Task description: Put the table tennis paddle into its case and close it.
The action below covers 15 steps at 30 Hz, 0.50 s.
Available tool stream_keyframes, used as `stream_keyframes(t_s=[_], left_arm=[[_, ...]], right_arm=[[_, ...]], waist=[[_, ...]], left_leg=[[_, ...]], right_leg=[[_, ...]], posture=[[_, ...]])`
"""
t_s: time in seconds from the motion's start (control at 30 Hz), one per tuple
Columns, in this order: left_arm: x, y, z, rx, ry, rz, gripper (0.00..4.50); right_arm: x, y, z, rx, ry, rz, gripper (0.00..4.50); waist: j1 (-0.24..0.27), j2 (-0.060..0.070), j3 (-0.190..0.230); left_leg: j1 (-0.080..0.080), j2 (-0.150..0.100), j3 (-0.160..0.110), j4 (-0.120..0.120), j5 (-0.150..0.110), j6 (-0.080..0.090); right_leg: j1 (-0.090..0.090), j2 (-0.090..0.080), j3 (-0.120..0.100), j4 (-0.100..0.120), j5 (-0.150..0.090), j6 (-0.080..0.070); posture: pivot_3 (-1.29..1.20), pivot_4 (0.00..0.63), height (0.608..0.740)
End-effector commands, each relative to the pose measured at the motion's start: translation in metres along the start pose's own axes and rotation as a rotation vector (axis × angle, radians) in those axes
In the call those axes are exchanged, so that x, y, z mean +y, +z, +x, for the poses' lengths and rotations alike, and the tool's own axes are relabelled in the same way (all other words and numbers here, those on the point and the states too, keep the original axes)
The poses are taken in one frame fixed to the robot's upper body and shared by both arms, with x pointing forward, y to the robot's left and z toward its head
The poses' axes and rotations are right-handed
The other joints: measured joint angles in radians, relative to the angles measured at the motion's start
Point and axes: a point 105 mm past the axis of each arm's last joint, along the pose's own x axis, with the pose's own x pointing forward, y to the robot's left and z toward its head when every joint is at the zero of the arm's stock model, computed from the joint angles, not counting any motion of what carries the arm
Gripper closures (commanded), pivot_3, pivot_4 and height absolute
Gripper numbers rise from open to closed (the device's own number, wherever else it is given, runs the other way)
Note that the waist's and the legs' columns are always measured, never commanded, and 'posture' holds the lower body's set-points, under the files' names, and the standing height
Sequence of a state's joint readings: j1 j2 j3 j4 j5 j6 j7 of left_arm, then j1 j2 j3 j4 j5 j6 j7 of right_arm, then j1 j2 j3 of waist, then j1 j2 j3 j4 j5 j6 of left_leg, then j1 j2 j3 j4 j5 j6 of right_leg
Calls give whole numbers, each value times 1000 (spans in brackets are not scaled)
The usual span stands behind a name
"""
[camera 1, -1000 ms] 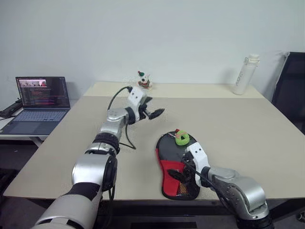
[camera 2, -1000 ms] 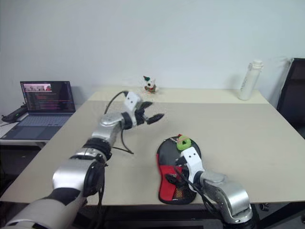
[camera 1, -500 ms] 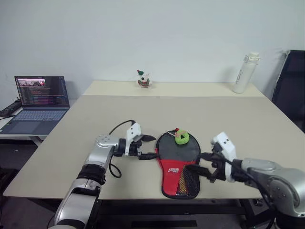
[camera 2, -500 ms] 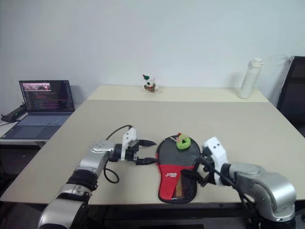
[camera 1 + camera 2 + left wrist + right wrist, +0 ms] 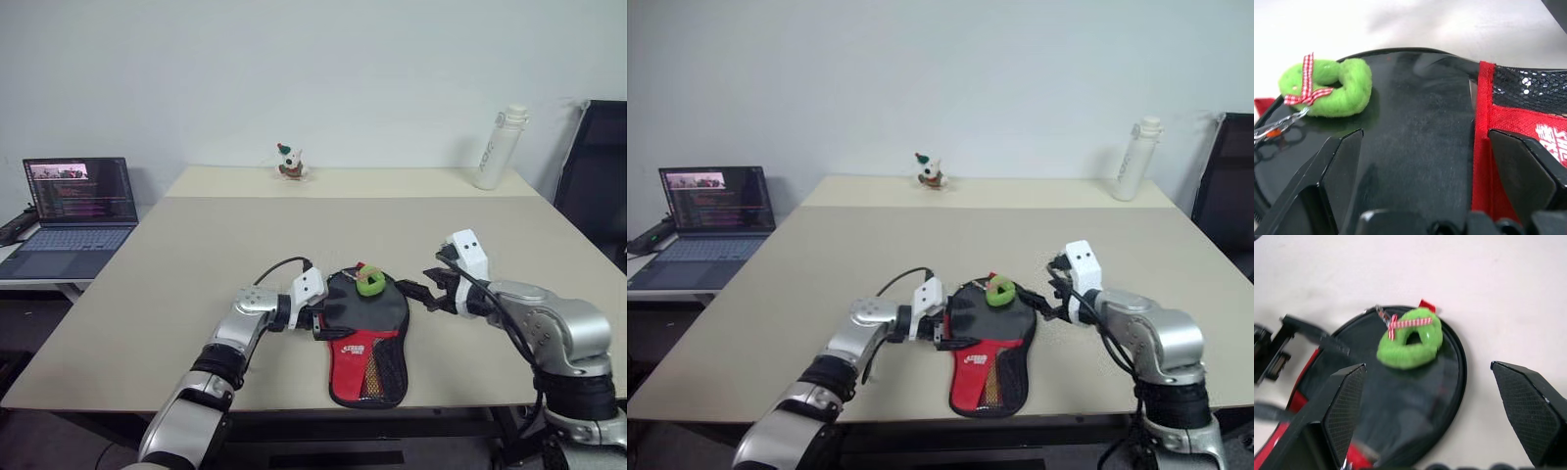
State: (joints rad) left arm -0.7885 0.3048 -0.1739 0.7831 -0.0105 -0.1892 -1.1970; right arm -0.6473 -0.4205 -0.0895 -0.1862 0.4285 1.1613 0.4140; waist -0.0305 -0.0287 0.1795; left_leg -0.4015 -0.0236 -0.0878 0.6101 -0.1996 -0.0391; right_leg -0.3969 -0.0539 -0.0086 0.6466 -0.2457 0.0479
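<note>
A paddle-shaped black fabric case with a red lower part and mesh pocket (image 5: 364, 338) lies flat near the front edge of a beige table (image 5: 196, 245), a small green ring charm with a checked ribbon (image 5: 370, 284) resting on its round black end. The left gripper (image 5: 323, 321) sits at the case's left edge, fingers spread. The right gripper (image 5: 423, 294) hovers just right of the round end, fingers spread, holding nothing. The paddle itself cannot be made out.

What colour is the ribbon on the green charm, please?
Red-and-white check ribbon on the green charm; clearest in the left wrist view.
</note>
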Motion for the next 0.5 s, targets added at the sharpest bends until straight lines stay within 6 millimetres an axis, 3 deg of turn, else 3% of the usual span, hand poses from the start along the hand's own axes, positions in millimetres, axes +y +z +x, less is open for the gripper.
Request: stream_keyframes(t_s=[0.03, 0.17, 0.27, 0.5], left_arm=[[-1, -4, 3, 26, -3, 38, 64], [-4, -7, 6, 24, -6, 36, 64], [-5, -7, 6, 21, -4, 35, 64], [-8, -10, 3, 24, 4, 31, 64]], right_arm=[[4, 21, 17, -63, 4, -35, 0], [4, 25, 54, -66, 2, -33, 0], [0, 22, 71, -53, -11, -52, 0], [-12, 2, 94, 22, -24, -138, 0]], waist=[[-2, 0, 0], [-1, 0, 0], [2, 0, 0], [-1, 1, 0]], left_leg=[[0, 0, 0, 0, 0, 0], [1, 0, 1, 0, 0, 0], [1, 0, 1, 0, 0, 0], [2, 0, 1, 0, 0, 0]], right_leg=[[0, 0, 0, 0, 0, 0], [0, 0, 0, 1, 0, 0], [1, 0, 0, 1, 0, 0], [1, 0, 1, 2, 1, -1]], posture=[[0, 150, 740], [0, 150, 740], [0, 150, 740], [0, 150, 740]])
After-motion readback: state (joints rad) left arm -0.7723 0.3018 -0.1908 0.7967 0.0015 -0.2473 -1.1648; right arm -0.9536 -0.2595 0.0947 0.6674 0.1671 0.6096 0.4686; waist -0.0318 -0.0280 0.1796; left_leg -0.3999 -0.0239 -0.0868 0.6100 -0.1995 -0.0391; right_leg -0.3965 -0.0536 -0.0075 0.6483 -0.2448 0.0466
